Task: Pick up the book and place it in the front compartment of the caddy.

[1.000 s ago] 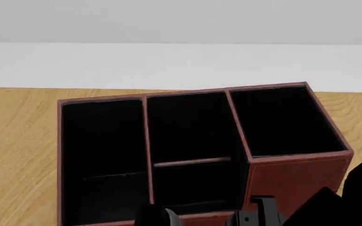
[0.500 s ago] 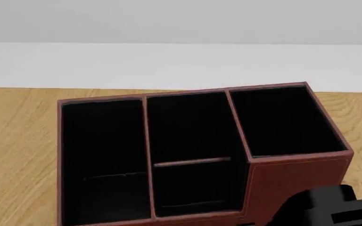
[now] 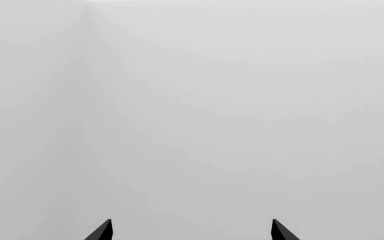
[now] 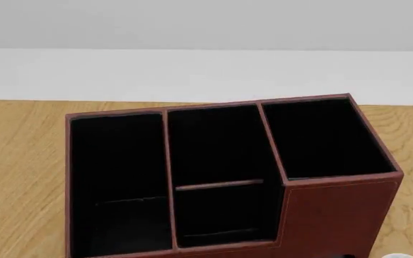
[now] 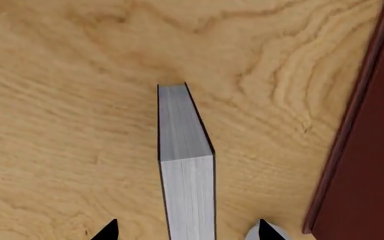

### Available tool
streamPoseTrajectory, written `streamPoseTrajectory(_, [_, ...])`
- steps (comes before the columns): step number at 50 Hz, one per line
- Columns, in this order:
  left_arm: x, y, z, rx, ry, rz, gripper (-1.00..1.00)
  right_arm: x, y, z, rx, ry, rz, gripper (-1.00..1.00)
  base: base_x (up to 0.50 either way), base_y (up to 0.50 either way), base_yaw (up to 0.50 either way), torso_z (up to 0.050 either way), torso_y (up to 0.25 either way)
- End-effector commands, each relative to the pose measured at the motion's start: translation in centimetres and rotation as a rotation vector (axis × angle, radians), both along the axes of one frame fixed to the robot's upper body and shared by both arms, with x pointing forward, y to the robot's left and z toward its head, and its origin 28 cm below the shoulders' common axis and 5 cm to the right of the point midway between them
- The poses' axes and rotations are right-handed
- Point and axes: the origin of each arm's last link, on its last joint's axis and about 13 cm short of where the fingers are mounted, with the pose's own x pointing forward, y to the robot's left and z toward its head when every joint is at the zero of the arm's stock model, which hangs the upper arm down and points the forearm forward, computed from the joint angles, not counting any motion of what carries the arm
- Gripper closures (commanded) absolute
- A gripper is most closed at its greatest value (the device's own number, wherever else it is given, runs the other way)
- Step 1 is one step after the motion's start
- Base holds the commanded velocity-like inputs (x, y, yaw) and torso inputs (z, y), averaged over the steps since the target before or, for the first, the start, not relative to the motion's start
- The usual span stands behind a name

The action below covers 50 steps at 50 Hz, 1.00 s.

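Observation:
The book (image 5: 185,165) stands upright on the wooden table, seen from above in the right wrist view, with black covers and white page edges. My right gripper (image 5: 185,231) is open, with one fingertip (image 5: 108,231) on each side of the book and a gap on both sides. The maroon caddy (image 4: 335,209) fills the head view, black inside, with a low front compartment (image 4: 221,215) in the middle. Its side wall shows in the right wrist view (image 5: 372,150). My left gripper (image 3: 190,231) is open and empty, facing a plain grey wall. Neither gripper shows in the head view.
A white mug rim (image 4: 397,256) peeks in at the head view's bottom right and beside my right fingertip (image 5: 253,234). The book stands a short way from the caddy's wall. Wooden table (image 4: 20,161) extends left of the caddy.
In the head view my right arm slid from the bottom centre to the bottom right and then dropped out of view. The caddy has not moved.

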Motion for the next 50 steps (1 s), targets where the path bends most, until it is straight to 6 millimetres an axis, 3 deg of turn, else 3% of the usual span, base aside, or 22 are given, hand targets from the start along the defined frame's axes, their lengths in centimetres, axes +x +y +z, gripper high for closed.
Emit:
streamPoseTrajectory(1, [0.0, 0.0, 0.0, 0.003, 0.005, 0.002, -1.00, 0.0, -0.3, -2.0, -0.022, 0.037, -0.003, -1.00, 0.00, 0.00, 0.00, 0.000, 0.000])
streamPoseTrajectory(47, [0.0, 0.0, -0.2, 0.010, 0.023, 0.010, -1.00, 1.4, -1.9, -7.2, -0.127, 0.065, -0.052, -1.00, 0.00, 0.00, 0.00, 0.000, 0.000])
streamPoseTrajectory(48, [0.0, 0.1, -0.2, 0.010, 0.023, 0.011, -1.00, 1.4, -2.0, -7.2, -0.121, 0.061, -0.059, 1.00, 0.00, 0.00, 0.00, 0.000, 0.000])
streamPoseTrajectory(50, [0.0, 0.1, -0.2, 0.010, 0.022, 0.011, -1.00, 1.3, -2.0, -7.1, -0.120, 0.064, -0.058, 1.00, 0.00, 0.00, 0.00, 0.000, 0.000])
